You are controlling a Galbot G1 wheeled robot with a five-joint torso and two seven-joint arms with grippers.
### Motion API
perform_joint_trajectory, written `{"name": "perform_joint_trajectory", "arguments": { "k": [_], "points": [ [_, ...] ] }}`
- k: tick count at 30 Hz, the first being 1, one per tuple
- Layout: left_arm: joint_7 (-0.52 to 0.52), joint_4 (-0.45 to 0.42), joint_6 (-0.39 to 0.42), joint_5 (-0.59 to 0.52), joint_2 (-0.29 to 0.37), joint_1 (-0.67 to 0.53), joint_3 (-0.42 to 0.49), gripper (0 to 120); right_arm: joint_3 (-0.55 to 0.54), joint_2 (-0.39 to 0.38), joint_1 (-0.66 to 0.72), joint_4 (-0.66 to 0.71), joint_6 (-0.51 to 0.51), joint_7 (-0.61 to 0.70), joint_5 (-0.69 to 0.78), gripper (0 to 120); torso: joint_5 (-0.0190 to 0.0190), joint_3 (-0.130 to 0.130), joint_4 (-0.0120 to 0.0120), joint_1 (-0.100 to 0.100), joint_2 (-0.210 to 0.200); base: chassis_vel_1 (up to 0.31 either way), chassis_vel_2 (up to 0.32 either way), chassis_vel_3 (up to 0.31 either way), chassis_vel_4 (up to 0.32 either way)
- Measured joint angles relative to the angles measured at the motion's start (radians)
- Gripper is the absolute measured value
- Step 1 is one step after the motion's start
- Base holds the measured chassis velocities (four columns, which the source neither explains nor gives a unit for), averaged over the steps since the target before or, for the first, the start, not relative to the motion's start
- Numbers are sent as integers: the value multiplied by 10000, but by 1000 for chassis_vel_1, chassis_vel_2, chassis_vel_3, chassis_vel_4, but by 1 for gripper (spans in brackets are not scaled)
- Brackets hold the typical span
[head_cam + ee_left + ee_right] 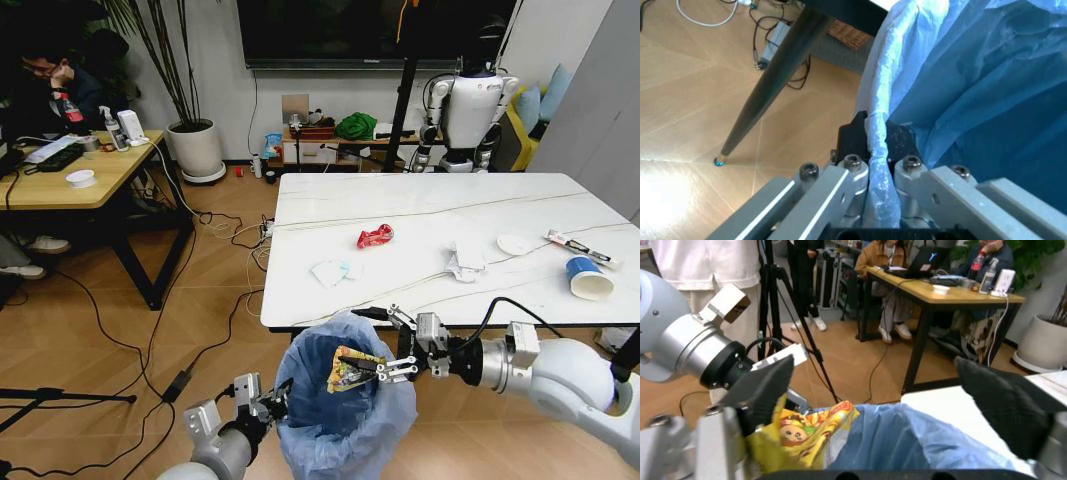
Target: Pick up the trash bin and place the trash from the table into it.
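I hold the trash bin [345, 412], lined with a crinkled light-blue bag, just below the near edge of the table [420, 215]. My left gripper [272, 400] is shut on its rim; the left wrist view shows the left gripper [880, 175] pinching the rolled bag edge of the bin [973, 75]. Over the bin's mouth my right gripper [398, 345] stands open, a yellow wrapper [350, 368] against one finger. From the right wrist, the yellow wrapper [807, 427] hangs over the bin [907, 445]. On the table lie a red wrapper [375, 236], tissues [330, 270], a white disc [515, 244], a blue cup [585, 278] and a tube [580, 247].
A yellow wooden desk [60, 180] stands at the left with a white plant pot [195, 150] behind it. Cables [150, 340] trail over the floor and a tripod leg [60, 400] lies at the lower left. A black table leg [773, 85] stands beside the bin.
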Motion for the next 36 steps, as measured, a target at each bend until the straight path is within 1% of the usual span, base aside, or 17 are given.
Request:
{"name": "perform_joint_trajectory", "arguments": {
  "k": [1,2,3,8,9,11,15,18,27,32,36],
  "points": [
    [-4,-13,0,-19,-13,3,-13,0,-88,59,1,-14,21,92,-55,94,0,0,0,0,0,0,0,0,0],
    [-4,-13,0,-19,-13,3,-13,0,-88,59,1,-14,21,92,-55,94,0,0,0,0,0,0,0,0,0],
    [-14,-18,-1,-51,-47,-9,-39,0,-350,234,49,-82,70,338,-215,99,0,0,0,0,0,0,0,0,0],
    [-16,-69,-2,-192,-77,-67,-102,0,-869,784,233,-474,145,551,-715,100,2,0,0,0,0,0,0,0,0],
    [-16,-69,-2,-192,-77,-67,-102,0,-869,784,233,-474,145,551,-715,100,2,0,0,0,0,0,0,0,0],
    [-22,-100,1,-329,-25,-76,-215,0,-999,1034,266,-815,150,509,-869,100,0,0,0,0,0,0,0,0,0],
    [-27,-115,5,-395,52,-75,-289,0,-810,949,276,-1002,148,264,-873,100,0,0,1,0,0,0,0,0,0],
    [-24,-126,6,-457,131,-64,-368,0,-496,762,231,-1104,139,38,-752,100,-1,0,0,0,0,0,0,0,0],
    [-26,-121,1,-494,251,-6,-515,0,234,510,81,-1227,148,-254,-336,100,-1,0,0,0,0,0,0,0,0],
    [-26,-110,-3,-476,220,8,-519,0,368,501,84,-1157,149,-211,-203,100,0,0,0,0,0,0,0,0,0],
    [-26,-113,-8,-382,224,201,-604,0,561,619,272,-1310,44,76,73,100,-1,0,-1,0,0,0,0,0,0]
  ]
}}
